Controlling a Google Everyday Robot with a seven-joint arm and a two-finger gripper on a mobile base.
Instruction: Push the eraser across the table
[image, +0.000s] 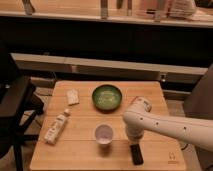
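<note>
Right above the eraser (135, 154), the hand (134, 143).

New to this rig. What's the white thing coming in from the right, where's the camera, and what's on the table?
The white shape is the robot's single arm, reaching in from the right edge. Its gripper points down near the front of the table, right above the eraser, a flat black bar lying close to the front edge. The arm hides the place where they would meet, so whether it touches the bar cannot be told.

There is one picture, taken from above and in front, looking down at the table; the camera's mounting is not known.

On the small wooden table: a green bowl toward the back, a white cup left of the eraser, a small pale block at back left, and a white bottle lying on its side at the left. A dark chair stands beside the table's left side.
</note>
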